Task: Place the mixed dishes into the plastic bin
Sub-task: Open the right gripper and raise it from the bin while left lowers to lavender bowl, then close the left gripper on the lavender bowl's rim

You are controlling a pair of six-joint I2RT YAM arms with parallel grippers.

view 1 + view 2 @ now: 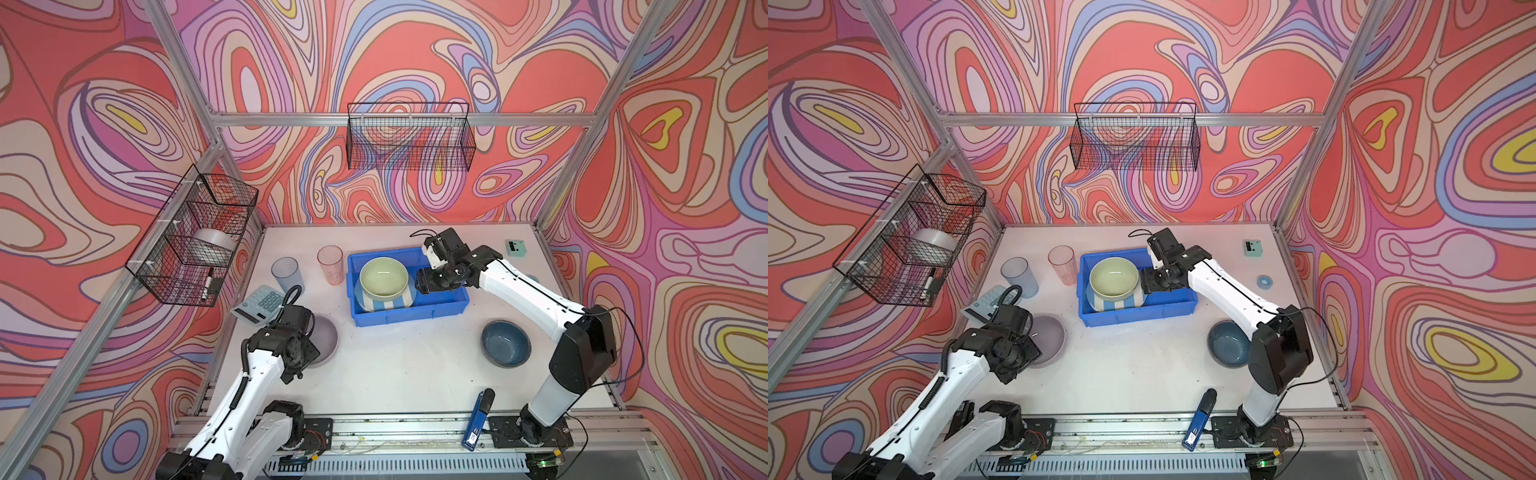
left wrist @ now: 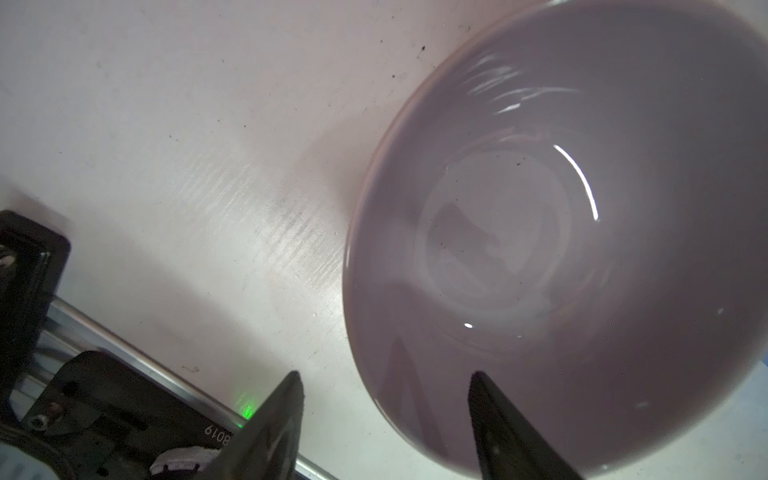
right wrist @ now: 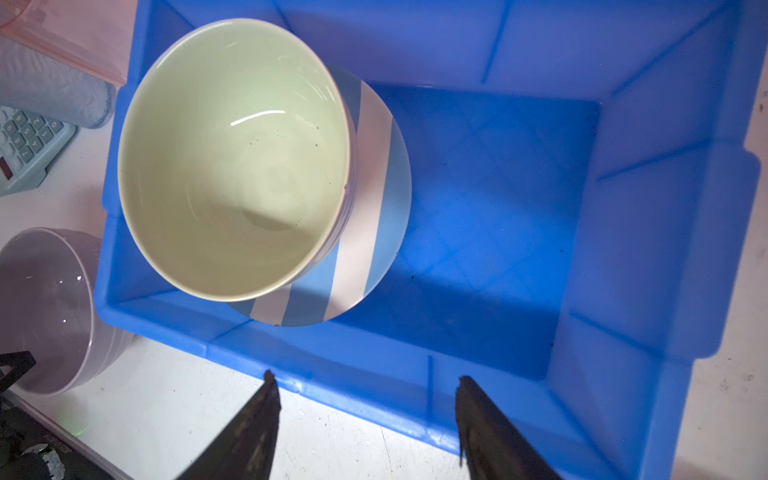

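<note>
Inside the plastic bin (image 1: pixel 409 316), toward its left end in both top views, the pale green bowl (image 1: pixel 383 277) is seen seated on the blue-and-white striped plate (image 1: pixel 388 305). The right gripper (image 1: pixel 422 286) is held over the bin just beside that bowl, jaws spread, nothing gripped. At the front left, the rim of the lavender bowl (image 2: pixel 540 249) is straddled by the left gripper (image 2: pixel 384 376), one finger inside, one outside, jaws parted, not clamped. The dark blue bowl (image 1: pixel 505 343), grey-blue cup (image 1: pixel 285 274) and pink cup (image 1: pixel 331 264) are seen on the table (image 1: pixel 395 374), outside the bin.
</note>
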